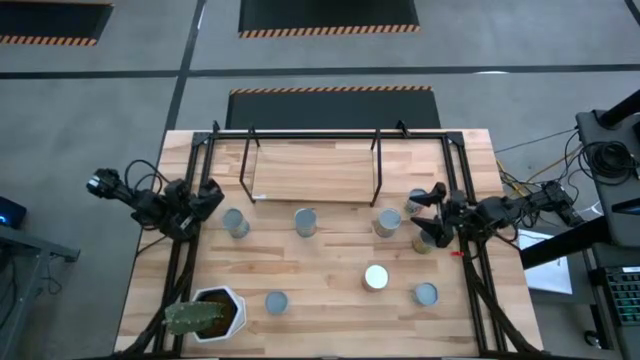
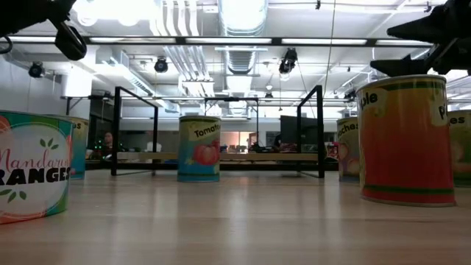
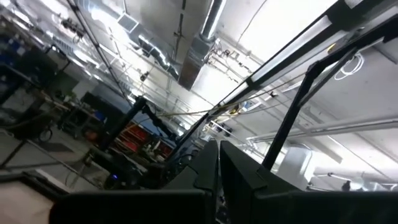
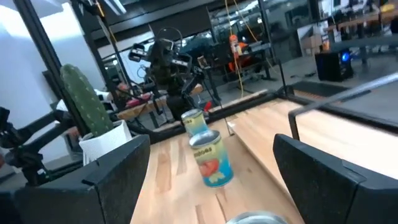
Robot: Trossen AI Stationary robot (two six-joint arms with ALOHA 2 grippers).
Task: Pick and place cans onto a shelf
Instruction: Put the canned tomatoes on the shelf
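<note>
Several cans stand upright on their bases on the wooden table (image 1: pixel 330 330). Three of them form a row in front of the shelf: one at the left (image 1: pixel 235 223), a tomato can (image 1: pixel 305 222) and one at the right (image 1: pixel 387 223). The shelf (image 1: pixel 312 170) stands on thin black legs at the far middle. My right gripper (image 1: pixel 432 215) is open at the table's right edge, pointing level along that row. In its wrist view the tomato can (image 4: pixel 211 158) shows ahead between the fingers. My left gripper (image 1: pixel 210 195) is shut at the left edge and tipped upward (image 3: pixel 217 168).
A white pot with a cactus (image 1: pixel 215 312) stands at the near left corner. More cans stand at the near side (image 1: pixel 276 302), (image 1: pixel 376 277), (image 1: pixel 425 294), and two beside my right gripper (image 1: pixel 418 201). Black frame rails (image 1: pixel 465 190) run along both table sides.
</note>
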